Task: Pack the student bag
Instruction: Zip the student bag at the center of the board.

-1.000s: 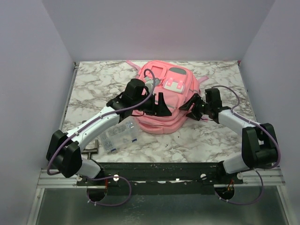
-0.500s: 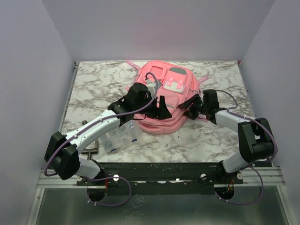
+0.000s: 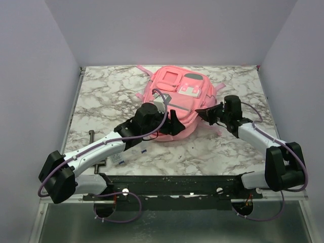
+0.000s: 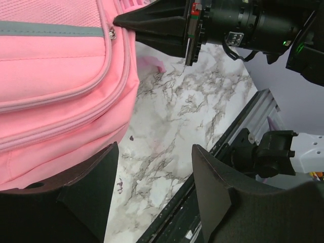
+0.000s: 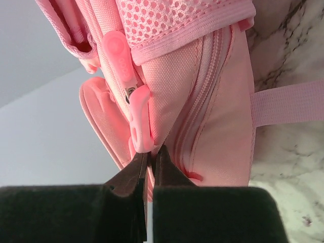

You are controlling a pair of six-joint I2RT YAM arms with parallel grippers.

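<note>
The student bag is a large pink backpack lying in the middle of the marble table, also in the left wrist view and the right wrist view. My right gripper is at the bag's right side. Its fingers are shut at the lower end of a pink zipper pull, pinching its tip. My left gripper stands open at the bag's near edge. Only bare table shows between its fingers. The right gripper's tips show against the bag's zipper.
A clear plastic compartment box lies mostly hidden under my left arm. A dark metal clamp sits at the near left edge. A pink strap trails onto the table right of the bag. A black rail runs along the near edge.
My right gripper has closed at the zipper pull on the bag's right side. My left arm turned a little at the bag's near edge, covering the clear box, its jaws narrowing a little.
</note>
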